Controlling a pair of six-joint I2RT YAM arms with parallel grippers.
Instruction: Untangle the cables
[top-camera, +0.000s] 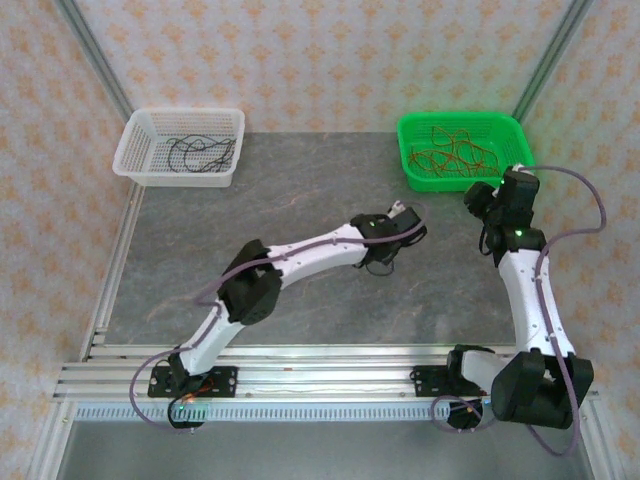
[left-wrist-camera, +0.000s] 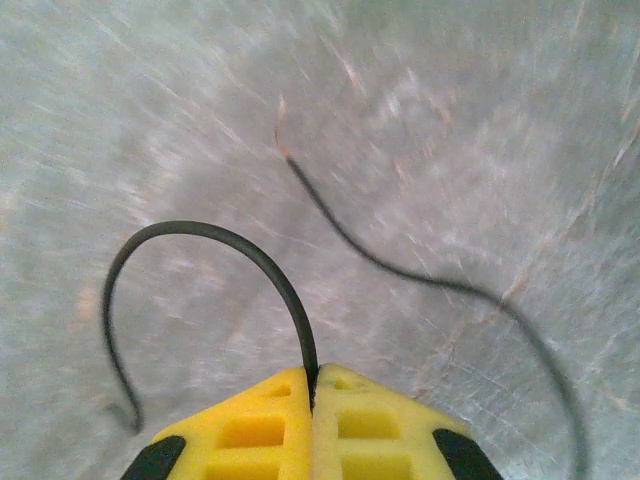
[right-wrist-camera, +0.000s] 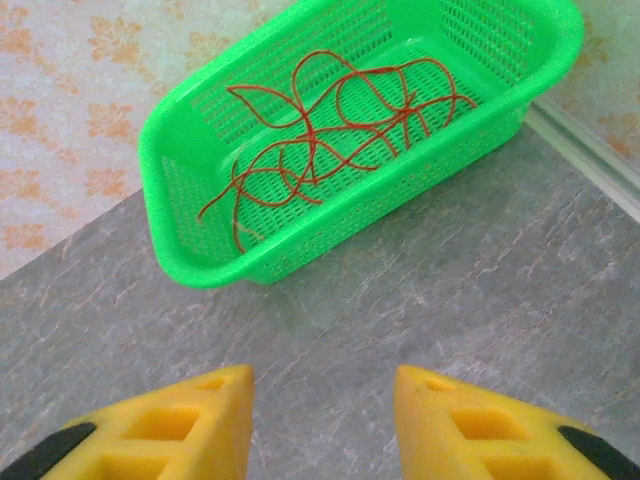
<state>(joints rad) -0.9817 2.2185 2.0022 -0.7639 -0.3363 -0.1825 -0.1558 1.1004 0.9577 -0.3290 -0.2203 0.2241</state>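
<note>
The left fingers (left-wrist-camera: 288, 398), arm stretched low across the desk (top-camera: 300, 190), pinch shut on a black cable (left-wrist-camera: 190, 226), while the right fingers (right-wrist-camera: 215, 400) hover parted and empty near the green basket (right-wrist-camera: 200, 225) of red cables (right-wrist-camera: 312, 150).

Red cables (right-wrist-camera: 330, 130) tangled in far-right green basket (right-wrist-camera: 380, 200); black cables (top-camera: 200, 155) in far-left white basket (top-camera: 175, 178); one black cable (left-wrist-camera: 200, 228) clamped in left gripper (left-wrist-camera: 312, 378).
</note>
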